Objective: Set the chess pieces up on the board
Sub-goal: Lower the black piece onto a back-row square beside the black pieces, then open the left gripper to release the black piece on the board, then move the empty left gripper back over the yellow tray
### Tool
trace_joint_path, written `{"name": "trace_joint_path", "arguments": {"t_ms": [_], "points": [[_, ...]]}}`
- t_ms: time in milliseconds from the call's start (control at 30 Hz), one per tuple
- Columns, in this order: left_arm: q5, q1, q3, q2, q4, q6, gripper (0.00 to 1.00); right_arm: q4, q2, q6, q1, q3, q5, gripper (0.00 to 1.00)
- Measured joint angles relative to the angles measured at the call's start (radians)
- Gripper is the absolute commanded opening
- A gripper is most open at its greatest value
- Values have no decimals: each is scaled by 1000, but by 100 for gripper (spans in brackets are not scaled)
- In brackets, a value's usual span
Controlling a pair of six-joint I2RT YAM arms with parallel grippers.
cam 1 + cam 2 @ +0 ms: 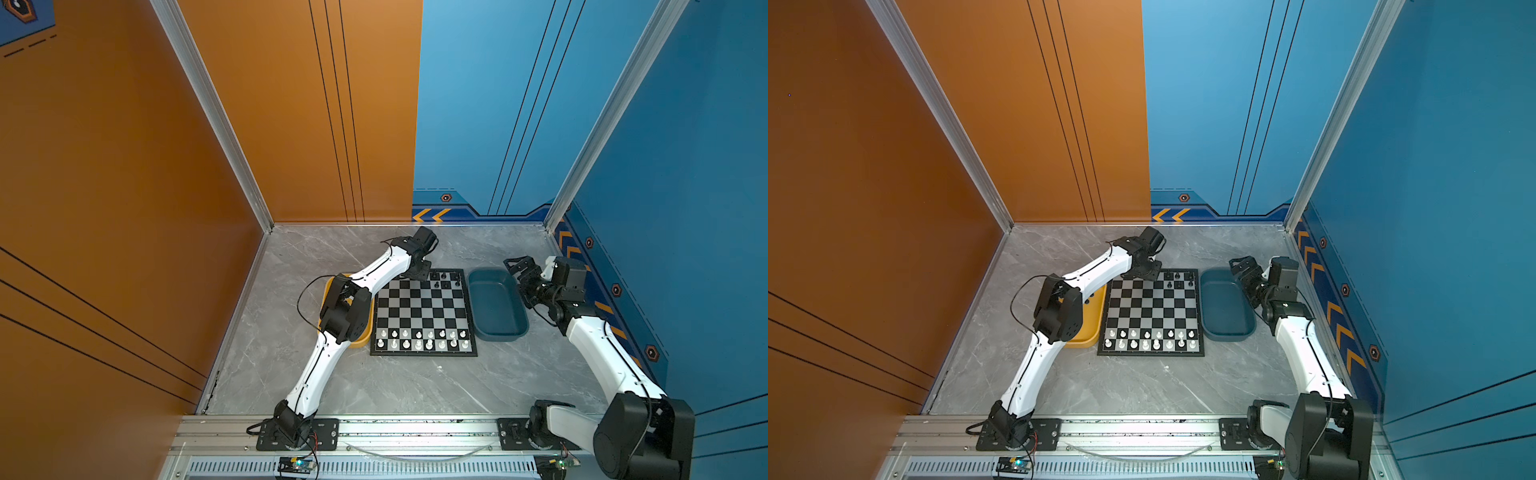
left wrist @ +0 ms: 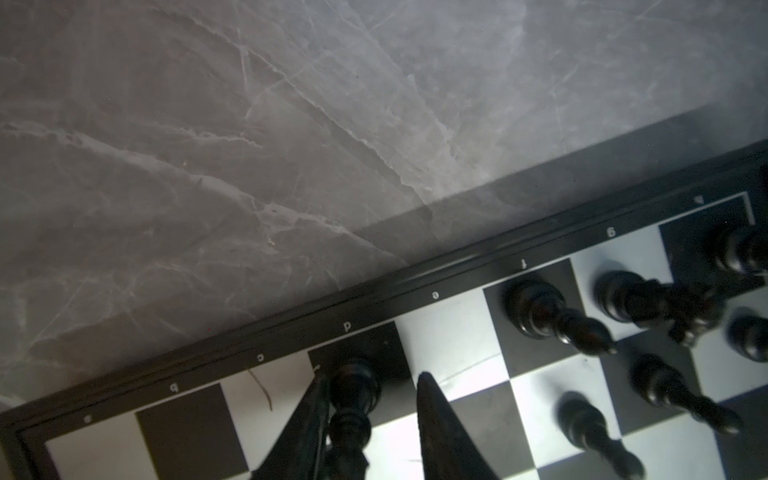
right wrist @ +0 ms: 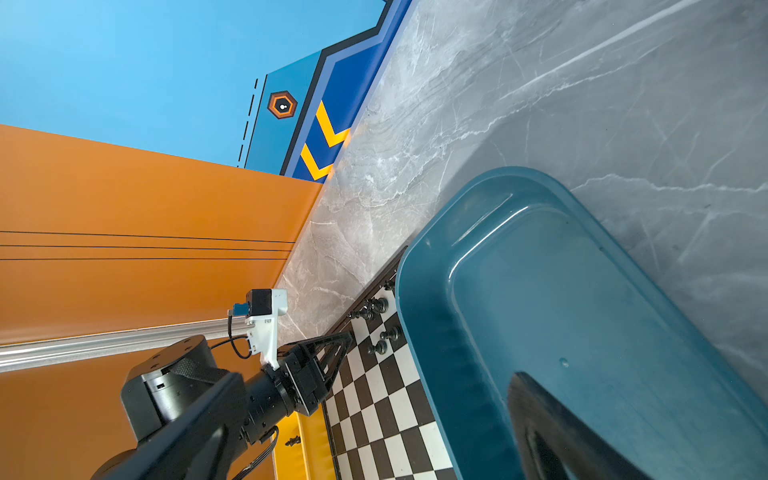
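Left pincer (image 2: 370,376) is seen low at the far edge of the board (image 1: 424,309), spread around a black piece (image 2: 353,390) that stands upright on the d square of the far rank. One finger (image 2: 309,415) is touching it or nearly so, and a clear gap is left at the other. More chess pieces (image 1: 444,275) are grouped in the far right corner, two ranks deep. White chessmen (image 1: 418,344) are lined up on the two near ranks. A black chessman (image 3: 293,441) is seen in the yellow tray (image 1: 361,344), left of the board. Right pincer (image 1: 513,266) is held above the far end of the blue tray (image 1: 498,337). It is spread wide.
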Motion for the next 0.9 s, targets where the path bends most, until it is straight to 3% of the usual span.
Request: {"name": "trace_joint_path", "arguments": {"t_ms": [533,900], "points": [[-23,-1,-38,-28,-2,5,47,0,0,0,0,0,0,100],[-45,-1,-161,-314,-6,17,47,0,0,0,0,0,-3,100]]}}
